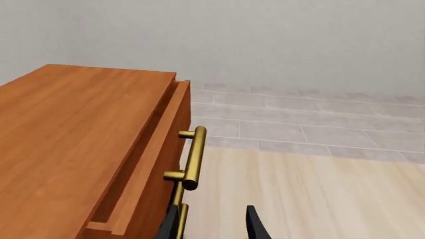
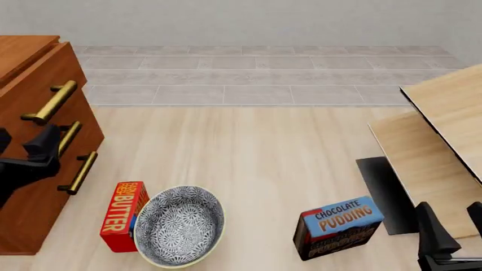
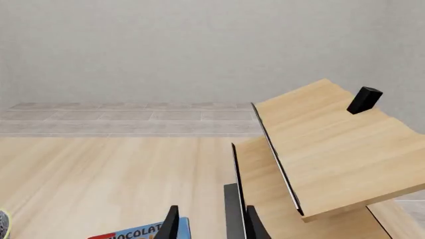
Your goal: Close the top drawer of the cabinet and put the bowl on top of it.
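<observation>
The cabinet (image 2: 19, 214) stands at the table's left, with its flat top (image 1: 66, 134) filling much of the left wrist view. Its top drawer (image 1: 159, 164) is pulled out a little, so a narrow slot shows behind the front. The drawer's brass handle (image 2: 49, 102) (image 1: 194, 157) lies just ahead of my left gripper (image 2: 24, 144) (image 1: 212, 226), which is open and holds nothing. The bowl (image 2: 179, 226) rests on the table near the front edge. Its rim barely shows in the right wrist view. My right gripper (image 2: 454, 223) (image 3: 211, 225) is open at the front right, far from the bowl.
A red butter box (image 2: 124, 216) touches the bowl's left side. A blue chocolate pudding box (image 2: 337, 226) (image 3: 143, 233) lies right of the bowl. A pale wooden stepped shelf (image 2: 441, 141) (image 3: 325, 149) rises on the right. The two lower drawer handles (image 2: 79, 172) sit ahead of the left gripper.
</observation>
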